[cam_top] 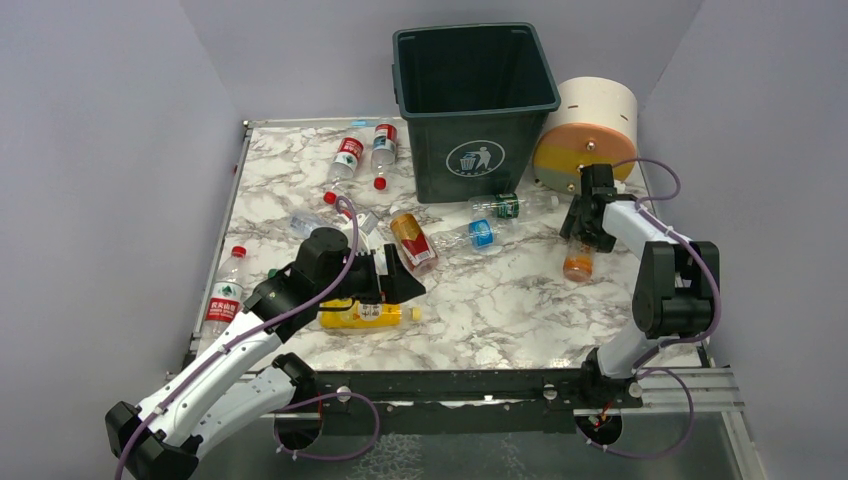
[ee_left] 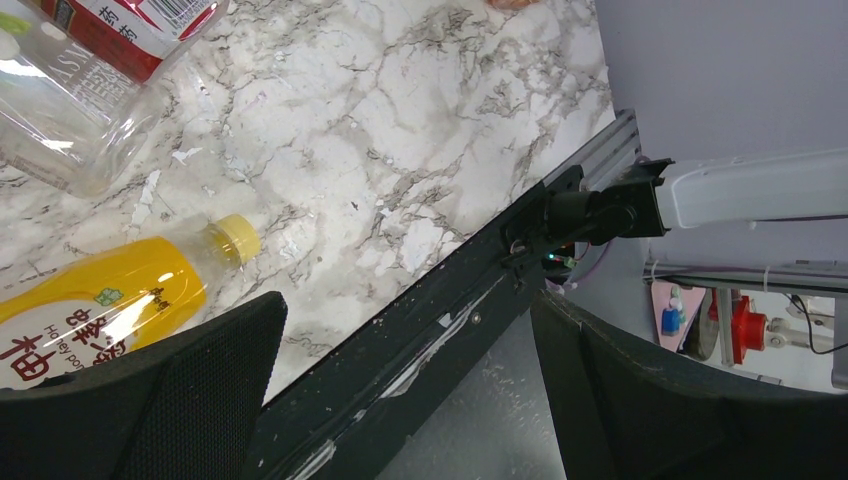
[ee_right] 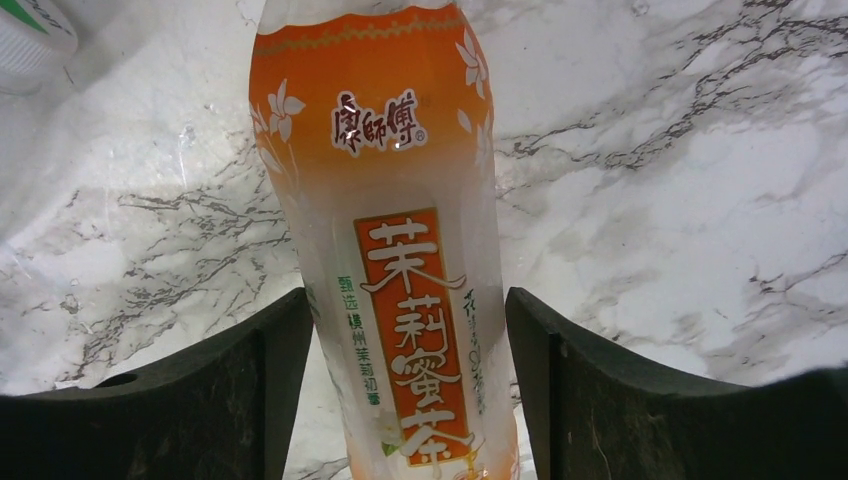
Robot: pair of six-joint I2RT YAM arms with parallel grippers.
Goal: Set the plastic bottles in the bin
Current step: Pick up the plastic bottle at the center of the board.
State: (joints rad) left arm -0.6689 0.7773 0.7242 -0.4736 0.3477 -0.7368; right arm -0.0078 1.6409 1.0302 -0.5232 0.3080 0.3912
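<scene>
The dark green bin (cam_top: 475, 100) stands at the back of the marble table (cam_top: 520, 300). Plastic bottles lie scattered: two clear red-labelled ones (cam_top: 347, 158) at the back left, a red-and-gold one (cam_top: 412, 242), a blue-labelled one (cam_top: 480, 234), a green-labelled one (cam_top: 508, 206), and a yellow one (cam_top: 362, 314) (ee_left: 110, 300). My left gripper (cam_top: 395, 280) (ee_left: 408, 310) hangs open just above the yellow bottle, nothing between its fingers. At the right, my right gripper (cam_top: 580, 240) (ee_right: 405, 320) is closing on an orange-labelled bottle (cam_top: 578, 262) (ee_right: 380, 150) that lies on the table.
A cream-and-orange cylinder (cam_top: 590, 130) lies right of the bin, close behind my right arm. Another red-labelled bottle (cam_top: 225, 295) rests at the table's left edge. The red caps (cam_top: 380, 183) near the bin are on their bottles. The black front rail (ee_left: 430, 330) runs under my left gripper.
</scene>
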